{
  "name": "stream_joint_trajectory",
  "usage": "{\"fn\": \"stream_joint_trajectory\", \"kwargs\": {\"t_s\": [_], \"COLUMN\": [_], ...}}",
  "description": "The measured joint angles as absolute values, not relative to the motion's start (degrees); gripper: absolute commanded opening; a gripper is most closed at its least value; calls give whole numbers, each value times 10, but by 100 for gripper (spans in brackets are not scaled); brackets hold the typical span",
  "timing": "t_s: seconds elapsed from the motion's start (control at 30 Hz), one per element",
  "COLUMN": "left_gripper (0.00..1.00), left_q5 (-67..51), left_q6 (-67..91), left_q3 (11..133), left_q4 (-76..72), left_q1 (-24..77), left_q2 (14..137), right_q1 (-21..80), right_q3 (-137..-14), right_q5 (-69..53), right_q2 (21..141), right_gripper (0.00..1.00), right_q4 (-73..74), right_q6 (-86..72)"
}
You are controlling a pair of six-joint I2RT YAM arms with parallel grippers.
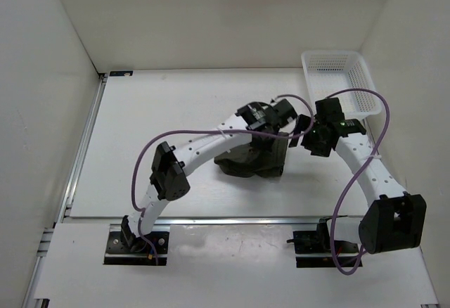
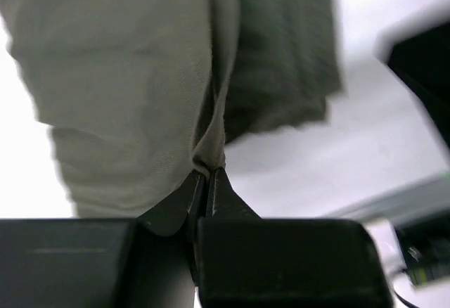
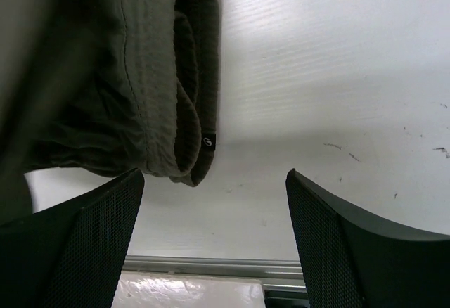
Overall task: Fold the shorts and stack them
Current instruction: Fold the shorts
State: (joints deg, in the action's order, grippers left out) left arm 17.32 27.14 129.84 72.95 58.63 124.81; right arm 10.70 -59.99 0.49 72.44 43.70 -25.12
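The dark olive-green shorts (image 1: 254, 159) lie bunched at the middle of the table, partly lifted. My left gripper (image 1: 271, 126) is shut on a fold of the shorts (image 2: 140, 76); its fingertips (image 2: 209, 176) pinch the fabric, which hangs away from them. My right gripper (image 1: 307, 131) is open and empty, just right of the shorts. In the right wrist view a leg hem (image 3: 186, 83) with a small tag lies on the table left of the gap between my fingers (image 3: 214, 181).
A white mesh basket (image 1: 339, 83) stands at the back right against the wall. White walls enclose the table on three sides. A metal rail (image 1: 232, 219) runs along the near edge, and another along the left side.
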Motion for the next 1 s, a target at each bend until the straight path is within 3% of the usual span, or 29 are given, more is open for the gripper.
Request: {"fn": "stream_joint_trajectory", "kwargs": {"t_s": [0.4, 0.63, 0.77, 0.9, 1.0], "left_gripper": [10, 10, 10, 10, 10], "left_q5": [129, 130, 130, 128, 112], "left_q6": [327, 350, 356, 359, 360], "left_q3": [1221, 1217, 1215, 1225, 1234], "left_q4": [681, 681, 681, 678, 664], "left_q1": [615, 600, 594, 592, 591], "left_q2": [1268, 1262, 1252, 1246, 1244], "right_q1": [105, 105, 105, 105, 104], "right_q3": [-546, -521, -506, -504, -499], "right_q5": [-22, -48, -70, -99, -121], "right_q2": [728, 802, 852, 897, 909], "right_gripper": [85, 74, 56, 15, 6], "right_q4": [420, 359, 309, 263, 239], "right_q6": [-254, -265, -274, -284, -292]}}
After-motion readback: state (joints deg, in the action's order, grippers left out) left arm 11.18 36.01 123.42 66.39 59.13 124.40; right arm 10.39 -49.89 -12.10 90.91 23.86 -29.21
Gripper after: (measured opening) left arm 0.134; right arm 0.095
